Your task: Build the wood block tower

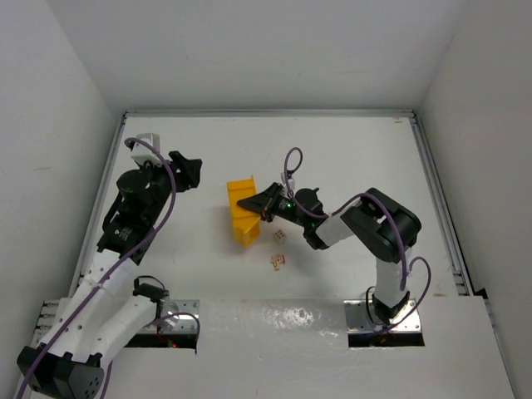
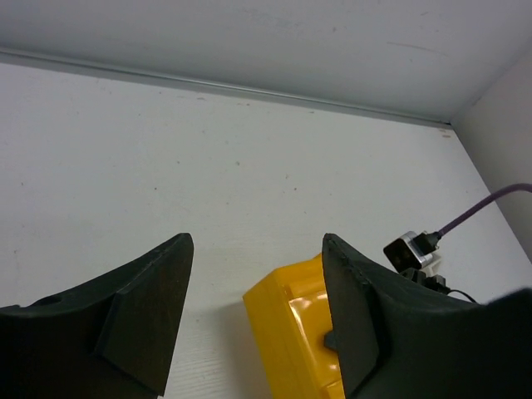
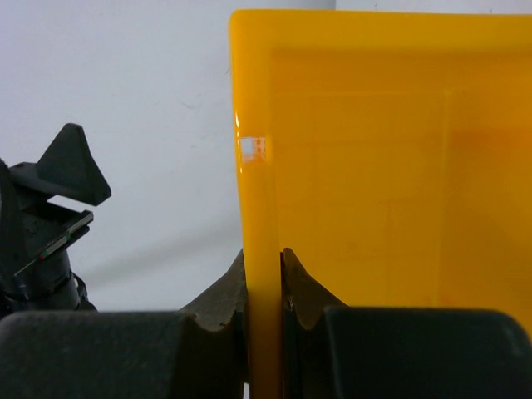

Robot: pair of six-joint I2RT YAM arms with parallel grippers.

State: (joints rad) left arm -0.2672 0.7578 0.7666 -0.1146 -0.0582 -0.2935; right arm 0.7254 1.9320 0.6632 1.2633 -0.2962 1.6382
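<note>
Two tiny pale wooden blocks lie loose on the white table: one with dots (image 1: 279,237) just right of the yellow bin, one with pink marks (image 1: 277,261) nearer the arms. No stack and no dark reddish-brown block show. My right gripper (image 1: 264,202) is shut on the wall of the yellow plastic bin (image 1: 243,210); in the right wrist view its fingers pinch that wall (image 3: 263,274) from both sides. My left gripper (image 1: 189,172) is open and empty, left of the bin; its wrist view shows the bin (image 2: 291,341) between and beyond its fingers.
The table is bounded by white walls and a metal rail at the back (image 2: 249,87). The right arm's purple cable (image 1: 291,166) loops above its own wrist. Metal mounting plates (image 1: 274,320) lie at the near edge.
</note>
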